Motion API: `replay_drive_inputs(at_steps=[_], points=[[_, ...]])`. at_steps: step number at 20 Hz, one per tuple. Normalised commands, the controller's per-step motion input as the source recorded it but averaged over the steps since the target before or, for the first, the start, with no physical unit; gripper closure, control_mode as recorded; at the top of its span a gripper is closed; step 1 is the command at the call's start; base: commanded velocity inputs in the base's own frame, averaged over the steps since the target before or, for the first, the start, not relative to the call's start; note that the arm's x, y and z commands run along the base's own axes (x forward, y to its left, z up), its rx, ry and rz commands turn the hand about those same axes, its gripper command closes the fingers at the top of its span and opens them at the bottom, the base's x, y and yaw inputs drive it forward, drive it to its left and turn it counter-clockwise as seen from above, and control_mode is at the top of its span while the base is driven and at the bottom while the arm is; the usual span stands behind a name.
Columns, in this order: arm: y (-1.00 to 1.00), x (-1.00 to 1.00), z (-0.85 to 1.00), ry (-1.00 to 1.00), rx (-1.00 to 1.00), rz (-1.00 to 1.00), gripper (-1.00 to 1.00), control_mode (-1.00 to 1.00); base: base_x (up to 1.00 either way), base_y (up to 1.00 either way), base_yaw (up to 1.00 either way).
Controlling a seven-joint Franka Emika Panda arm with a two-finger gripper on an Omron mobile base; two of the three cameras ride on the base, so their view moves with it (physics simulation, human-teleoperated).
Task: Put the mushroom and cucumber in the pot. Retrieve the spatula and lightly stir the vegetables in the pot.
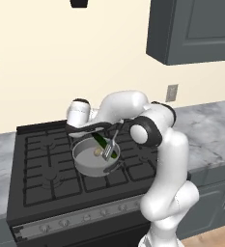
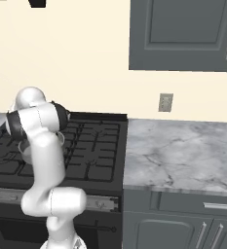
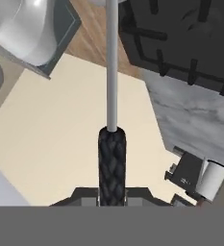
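- Simulated kitchen with cream wall, black gas stove with iron grates [image 1: 46, 169] set between grey marbled table tops [image 2: 178, 155].
- Dark grey wall cabinets [image 2: 180, 34] above; a pale wall socket [image 2: 165, 102] on the wall behind the table.
- Dark grey lower cabinet doors [image 2: 183, 228] under the table on the right.
- White arm bent over the stove, elbow high, forearm reaching back toward the left, wrist turned over the pan.
- Claw [image 3: 112, 192] closed on the spatula [image 1: 111, 147], pinching its black woven handle; thin grey shaft running straight away from the fingers in the hand view.
- In the left base view, spatula tilted, flat grey blade down inside the shallow round grey metal pot [image 1: 85, 164].
- Pot standing on the stove grates, near the middle of the burners.
- Slim dark green cucumber [image 1: 103, 144] lying slanted in the pot, one end up against the far rim, just beside the spatula blade.
- Small beige mushroom [image 1: 97, 152] on the pot bottom, just beside the cucumber.
- In the right base view, arm in front of the pot, hiding most of it.
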Motion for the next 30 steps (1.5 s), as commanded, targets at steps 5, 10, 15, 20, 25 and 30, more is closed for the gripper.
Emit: replay_drive_inputs(at_steps=[5, 10, 15, 20, 25, 30], points=[[-0.01, -0.11, 0.43, -0.05, 0.0, 0.21, 1.0, -1.0, 0.0, 0.0, 0.0], [-0.15, 0.21, 0.35, -0.27, 0.0, 0.07, 1.0, -1.0, 0.0, 0.0, 0.0], [-0.14, 0.33, 0.0, -0.35, 0.0, 0.0, 1.0, -1.0, 0.0, 0.0, 0.0], [0.0, 0.16, 0.0, -0.28, -0.05, 0.0, 1.0, -1.0, 0.0, 0.0, 0.0], [0.12, -0.09, 0.0, -0.11, -0.11, 0.0, 1.0, -1.0, 0.0, 0.0, 0.0], [0.28, -0.35, 0.01, -0.12, -0.07, 0.09, 1.0, -1.0, 0.0, 0.0, 0.0]])
